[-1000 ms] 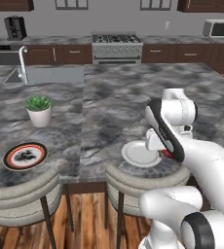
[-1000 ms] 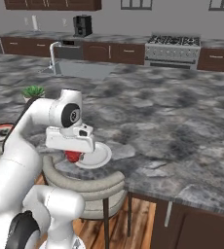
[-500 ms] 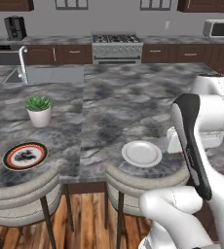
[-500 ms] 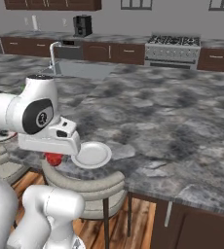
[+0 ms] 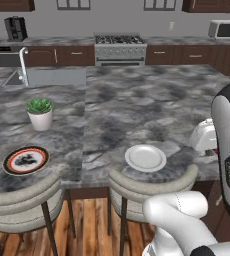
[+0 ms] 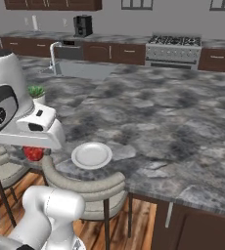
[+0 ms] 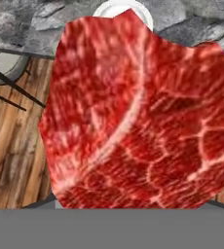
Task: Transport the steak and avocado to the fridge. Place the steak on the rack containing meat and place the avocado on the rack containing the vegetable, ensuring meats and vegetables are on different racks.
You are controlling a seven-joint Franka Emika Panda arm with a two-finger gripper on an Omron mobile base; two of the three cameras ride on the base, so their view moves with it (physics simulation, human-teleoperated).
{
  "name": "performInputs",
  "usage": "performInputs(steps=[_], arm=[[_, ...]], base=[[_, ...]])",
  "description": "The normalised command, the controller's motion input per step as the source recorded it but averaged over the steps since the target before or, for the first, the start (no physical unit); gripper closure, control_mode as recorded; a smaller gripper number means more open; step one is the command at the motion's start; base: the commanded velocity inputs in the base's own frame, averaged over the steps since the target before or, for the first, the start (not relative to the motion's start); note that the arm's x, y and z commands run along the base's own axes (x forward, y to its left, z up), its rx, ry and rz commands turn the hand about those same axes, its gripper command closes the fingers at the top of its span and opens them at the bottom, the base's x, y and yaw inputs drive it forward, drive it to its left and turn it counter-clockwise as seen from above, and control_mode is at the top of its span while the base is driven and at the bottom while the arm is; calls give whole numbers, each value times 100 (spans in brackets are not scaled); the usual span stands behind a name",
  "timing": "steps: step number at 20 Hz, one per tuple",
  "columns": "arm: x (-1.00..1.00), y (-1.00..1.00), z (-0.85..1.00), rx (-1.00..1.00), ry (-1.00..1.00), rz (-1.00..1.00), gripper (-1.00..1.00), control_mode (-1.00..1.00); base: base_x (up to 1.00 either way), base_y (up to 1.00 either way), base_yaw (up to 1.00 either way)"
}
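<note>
- Steak (image 7: 138, 116) held in the hand (image 6: 35, 149), up off the worktop (image 6: 183, 117) and hanging past its near edge, over the wooden floor (image 7: 11, 146) by the stools.
- In the right base view, red chunk (image 6: 33, 153) tucked under the white hand, just beside the white plate (image 6: 91, 155) but apart from it.
- Hand closed on the steak; fingertips themselves hidden behind the meat in the hand view, so exact contact points not readable.
- Likely soft and slack rather than stiff: irregular edge, marbled face, probably sagging either side of the grip. Probably light, and slick on the surface, so best pinched across the thick middle, not at a thin flap.
- No fragile risk to speak of; a slip and drop to the floor seems the main hazard during the carry.
- White plate (image 5: 145, 157) bare, near the worktop's front edge right behind one stool back.
- Red-rimmed plate (image 5: 26, 159) far to the left on the worktop, with a flat dark design in its middle, no avocado on it.
- Potted plant (image 5: 40, 113) behind that plate, well apart from the hand.
- Sink with tap (image 5: 23, 60) in the far part of the worktop; stove (image 5: 120, 48), coffee maker (image 5: 15, 28) and microwave (image 5: 223, 29) along the back wall, well clear.
- Stool backs (image 6: 82, 185) just under the hand: closest things to snag on any low swing.
- Robot's own arm bulk crowding both base views, hiding part of the path.
</note>
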Motion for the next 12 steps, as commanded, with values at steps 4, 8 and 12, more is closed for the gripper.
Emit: performInputs(steps=[4, 8, 12], arm=[[-19, 0, 37, 0, -31, 0, 100, -100], [-6, 0, 2, 0, -6, 0, 100, -100], [-20, -4, 0, 0, -8, 0, 100, -100]], base=[[0, 0, 0], [0, 0, 0], [0, 0, 0]])
